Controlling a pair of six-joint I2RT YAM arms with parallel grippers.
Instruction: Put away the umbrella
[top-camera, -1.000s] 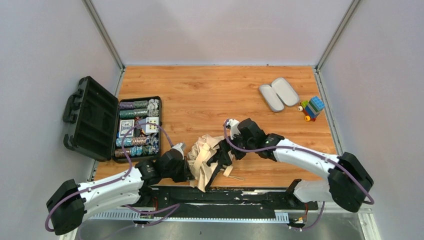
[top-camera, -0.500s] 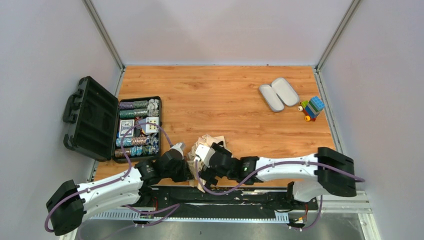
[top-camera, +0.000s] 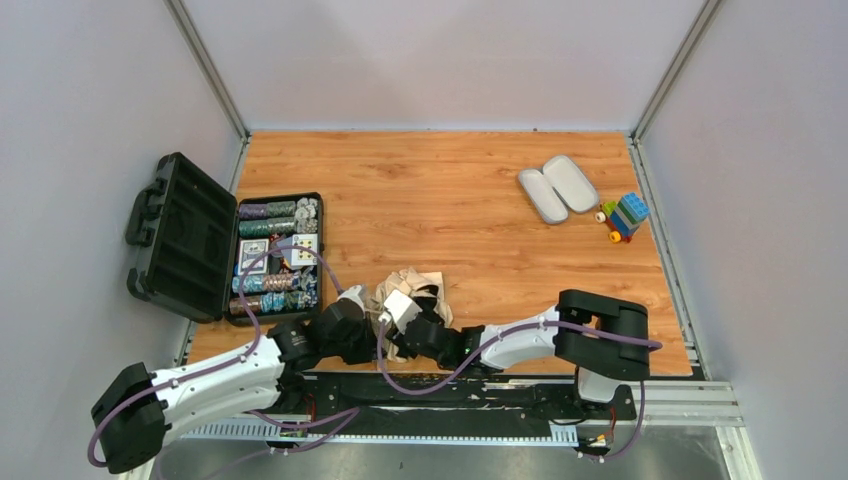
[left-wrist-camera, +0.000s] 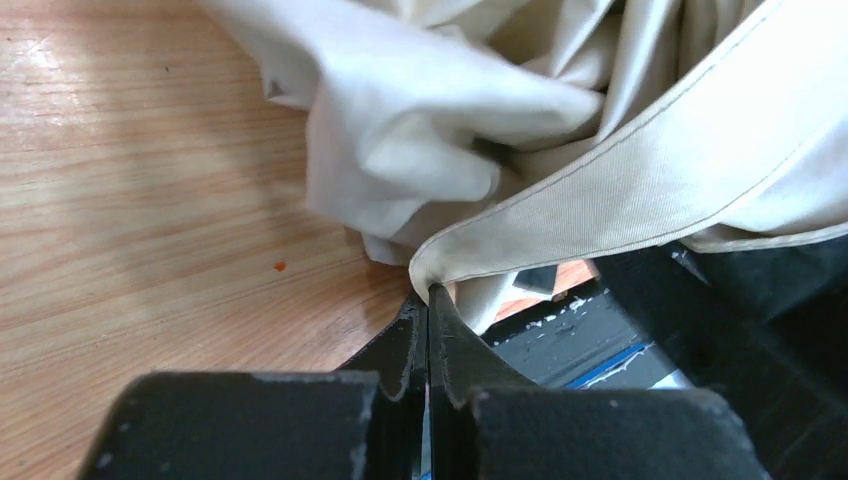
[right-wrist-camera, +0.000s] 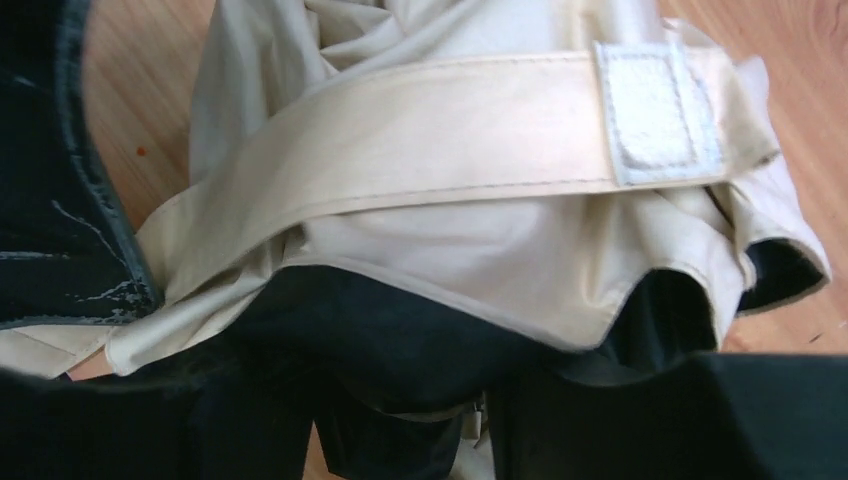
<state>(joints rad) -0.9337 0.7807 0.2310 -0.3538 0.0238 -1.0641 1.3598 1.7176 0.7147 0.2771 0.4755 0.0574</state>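
Well, the table (top-camera: 480, 180) carries everything, and I take the umbrella (top-camera: 408, 282) as my mark: it lies bunched at the table's near edge, between my two arms. The open black case (top-camera: 185, 235) of chips sits just left of the umbrella. The lilac-grey oval case (top-camera: 557, 188) and the toy blocks (top-camera: 625, 215) are well apart from it, back and to the right. The fabric is loose, so I cannot read its long axis. Its strap (right-wrist-camera: 420, 130) crosses the bundle unfastened, pale fastening patch (right-wrist-camera: 655, 110) facing up. My left fingers (left-wrist-camera: 405, 345) are at the umbrella's near-left side, clenched, the strap's end seemingly nipped at their tips; the bundle lies ahead and right of them. My right fingers (right-wrist-camera: 690, 420) press in at its near-right side, and I cannot tell whether they grip. Both arms are equally near, so I judge that winding the strap comes next.
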